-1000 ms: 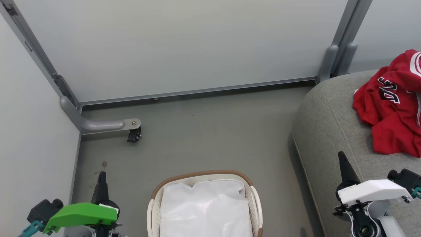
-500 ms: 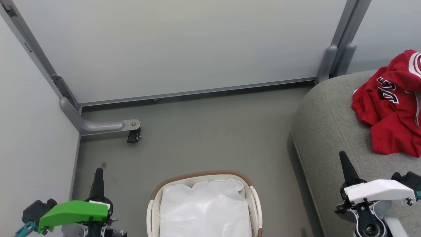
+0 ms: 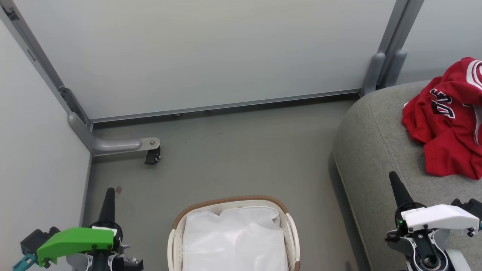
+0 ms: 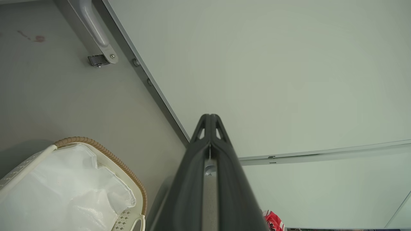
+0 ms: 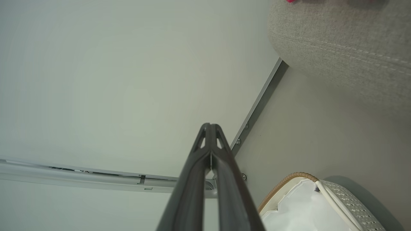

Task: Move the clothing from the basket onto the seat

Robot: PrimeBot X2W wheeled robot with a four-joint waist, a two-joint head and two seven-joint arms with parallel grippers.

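The red clothing point(image 3: 450, 124), a jersey with black-and-white lettering, lies bunched on the grey seat point(image 3: 376, 143) at the right edge of the head view. A sliver of the clothing point(image 4: 273, 221) also shows in the left wrist view. The white basket point(image 3: 233, 201) with its brown rim stands on the floor at bottom centre, holding just its white cloth liner point(image 3: 235, 241). My left gripper point(image 3: 110, 192) is shut and empty to the basket's left. My right gripper point(image 3: 394, 177) is shut and empty over the seat's front edge. Both wrist views show the fingers pressed together.
Pale partition panels point(image 3: 207, 52) close off the back and left. A grey metal foot with a black castor point(image 3: 152, 156) sticks out onto the floor at back left. Grey floor point(image 3: 244, 150) lies between the basket, the panels and the seat.
Both grippers have stayed nearly in place, the left one shifting just a little to the left. The clothing, basket and seat stay put.
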